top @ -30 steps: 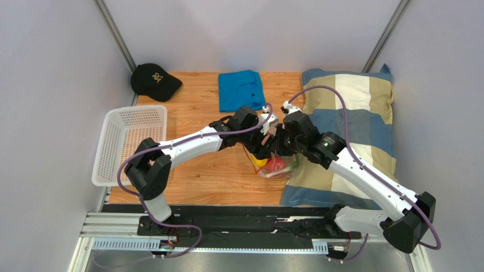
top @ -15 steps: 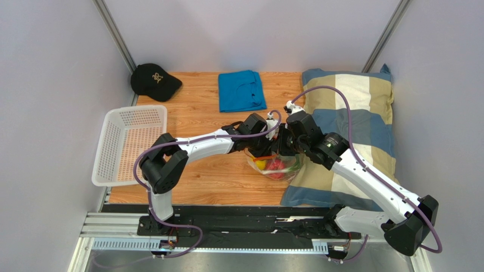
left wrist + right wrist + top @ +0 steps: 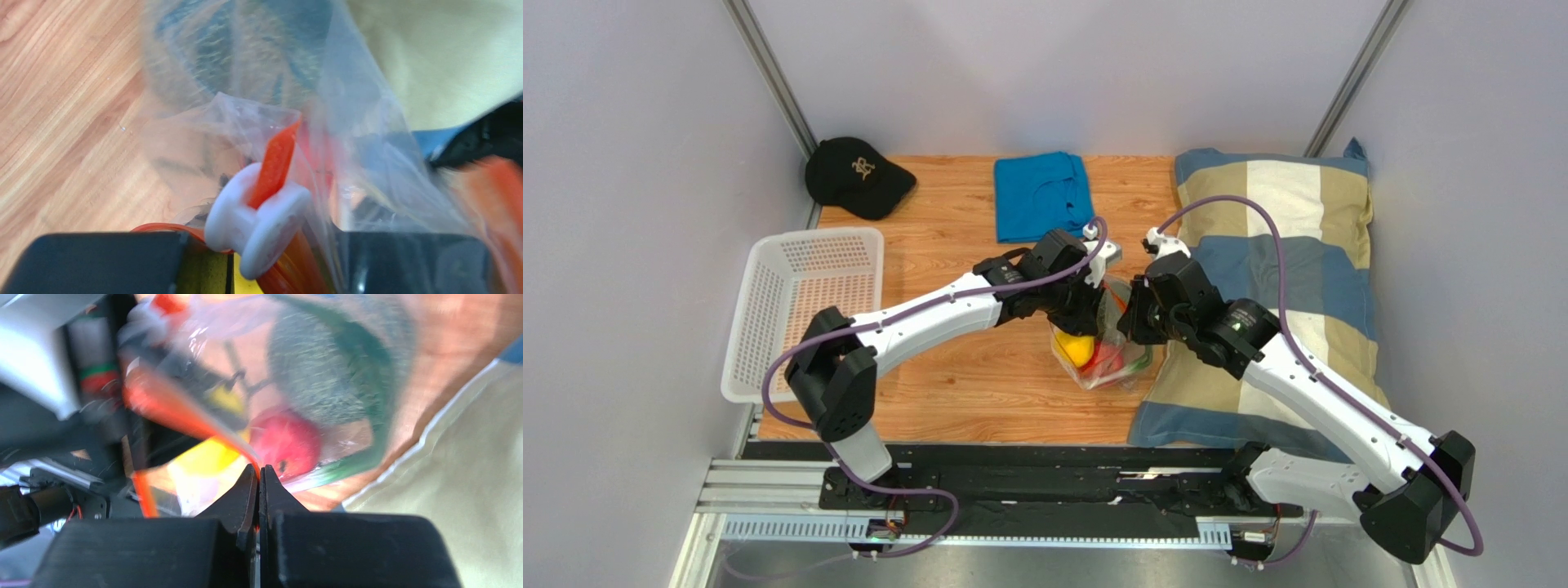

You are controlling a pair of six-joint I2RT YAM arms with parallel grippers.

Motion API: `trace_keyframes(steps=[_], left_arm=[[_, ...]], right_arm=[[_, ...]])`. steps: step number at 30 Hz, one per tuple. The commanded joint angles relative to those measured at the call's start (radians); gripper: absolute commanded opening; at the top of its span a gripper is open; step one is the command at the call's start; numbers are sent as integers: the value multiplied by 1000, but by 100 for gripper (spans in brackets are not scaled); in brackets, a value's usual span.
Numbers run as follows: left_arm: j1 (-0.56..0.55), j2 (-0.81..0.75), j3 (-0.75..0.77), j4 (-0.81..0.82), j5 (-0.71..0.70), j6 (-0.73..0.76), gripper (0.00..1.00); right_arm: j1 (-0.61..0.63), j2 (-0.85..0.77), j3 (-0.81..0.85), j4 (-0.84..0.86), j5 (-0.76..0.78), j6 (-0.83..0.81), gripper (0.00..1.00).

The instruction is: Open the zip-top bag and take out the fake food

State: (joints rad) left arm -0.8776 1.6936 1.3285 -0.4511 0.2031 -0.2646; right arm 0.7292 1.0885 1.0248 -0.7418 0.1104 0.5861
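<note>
I see bright, even light with soft shadows from above; both wrist views blur close up, the zip-top bag (image 3: 258, 122) smeared

This is a robot lab test cell. Plain pale grey wall panels (image 3: 634, 184) with bare metal corner struts (image 3: 772, 74) box in a small wooden tabletop (image 3: 965, 380). Slotted aluminium rails (image 3: 768, 486) edge its near side. Household props lie staged: black cap (image 3: 857, 174), folded blue cloth (image 3: 1044, 194), white plastic mesh basket (image 3: 741, 331), checked pillow (image 3: 1308, 221).
</note>
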Motion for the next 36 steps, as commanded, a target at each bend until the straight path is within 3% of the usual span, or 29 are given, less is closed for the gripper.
trace_keyframes(steps=[1,5,10,15,22,26,32,36], left_arm=[[-6,-101,86,-50,47,-70,0],[-1,-103,145,-44,166,-156,0],[15,-77,182,-38,216,-297,0],[12,-45,180,-69,214,-188,0],[-27,-57,84,-123,130,-101,0],[-37,-26,75,-167,87,-119,0],[-50,-15,66,-196,23,-96,0],[-52,35,92,-250,18,-79,0]], right_arm=[[1,-16,-14,44,51,-45,0],[1,-1,-5,55,29,-69,0],[3,8,55,27,6,-74,0],[3,-9,132,-102,46,-17,0],[-5,-10,166,-76,40,129,0],[-5,-19,153,-2,9,123,0],[-7,30,218,-41,54,98,0],[-7,66,256,-8,-17,90,0]])
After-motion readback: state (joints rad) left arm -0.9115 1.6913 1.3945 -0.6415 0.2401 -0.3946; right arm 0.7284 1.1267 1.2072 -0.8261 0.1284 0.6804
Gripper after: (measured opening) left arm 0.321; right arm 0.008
